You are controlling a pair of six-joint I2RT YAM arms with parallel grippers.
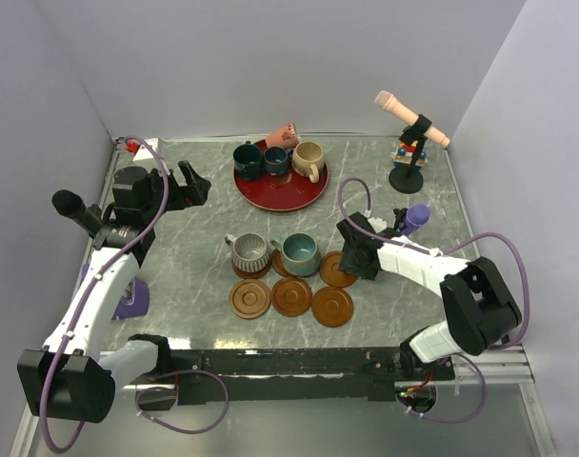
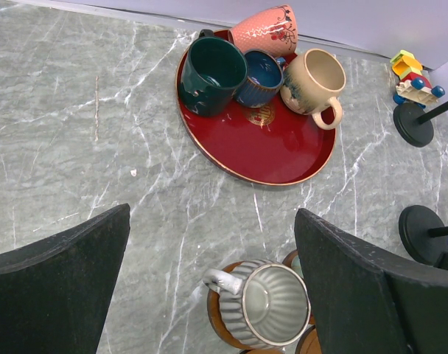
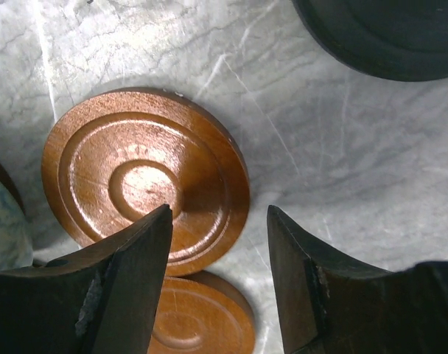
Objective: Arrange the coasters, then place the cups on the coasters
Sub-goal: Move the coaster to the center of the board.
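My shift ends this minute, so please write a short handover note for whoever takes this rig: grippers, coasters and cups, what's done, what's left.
Left gripper: open, empty, over bare table near the glossy red round plate.
Right gripper: open, low over a bare round brown wooden coaster, its rim between the jaws.
Done: six coasters in two rows of three; grey ribbed cup and teal cup each on one.
Left: dark green cup, dark blue cup and beige cup stand on the plate; terracotta-pink cup lies tipped at its far rim. Four coasters bare.
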